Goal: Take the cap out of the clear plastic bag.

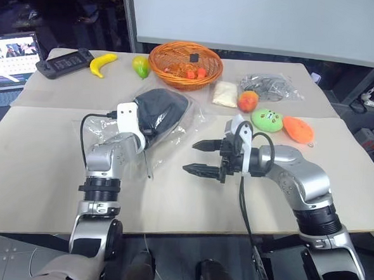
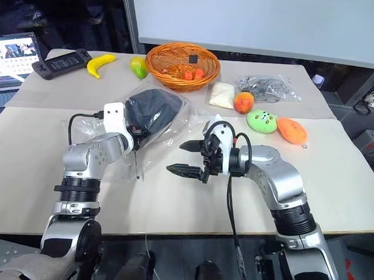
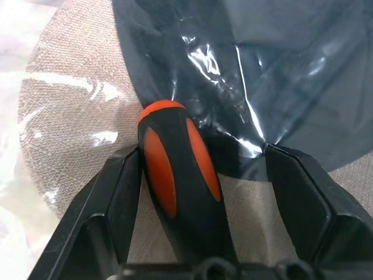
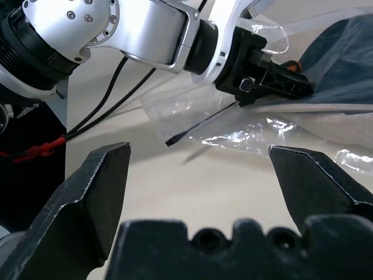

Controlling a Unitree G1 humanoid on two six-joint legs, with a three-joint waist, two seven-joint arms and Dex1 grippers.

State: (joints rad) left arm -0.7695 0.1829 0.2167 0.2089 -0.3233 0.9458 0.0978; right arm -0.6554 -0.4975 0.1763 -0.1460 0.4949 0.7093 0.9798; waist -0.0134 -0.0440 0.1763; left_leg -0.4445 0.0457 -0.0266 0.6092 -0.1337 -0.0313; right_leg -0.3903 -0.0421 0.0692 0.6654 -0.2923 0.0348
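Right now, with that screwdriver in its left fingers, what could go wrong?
The screwdriver sits loose between the left fingers, touching only one, so it may slip out. Its handle meets the clear plastic bag over the cap; it might push both away or tear the plastic.

Both arms silver-grey metal, rounded segments, black ribbed rings at the forearm joints. White plastic wrist housings, small screws in the silver casing. Black cable loops off each wrist. Left gripper [image 4: 274, 79] and right gripper [image 1: 200, 157]: matte black, wedge-shaped fingers, holes in the base.
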